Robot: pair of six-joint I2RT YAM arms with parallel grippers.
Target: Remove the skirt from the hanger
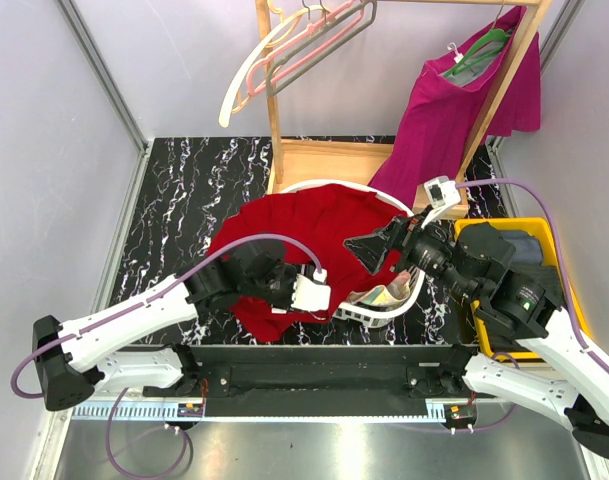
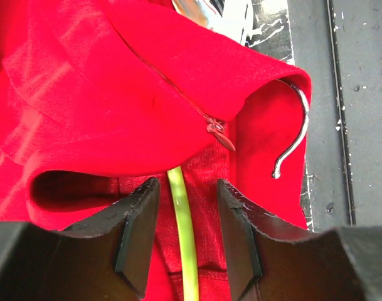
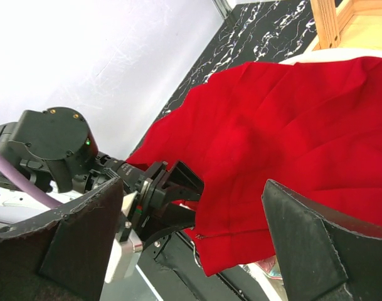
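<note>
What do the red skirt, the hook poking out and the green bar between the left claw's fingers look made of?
The red skirt looks like soft matte fabric: it drapes and folds. The hook looks like polished metal wire: bright silvery glints. The green bar is smooth, probably plastic; coated metal possible.

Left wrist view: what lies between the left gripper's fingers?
The green hanger bar, against the red skirt, untouched by either finger; left wrist view shows it.

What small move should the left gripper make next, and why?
Probably close the left gripper on the green hanger bar: the bar lies between its open jaws, partly under the red skirt, while the right gripper hangs open above the cloth, free to pull it.
</note>
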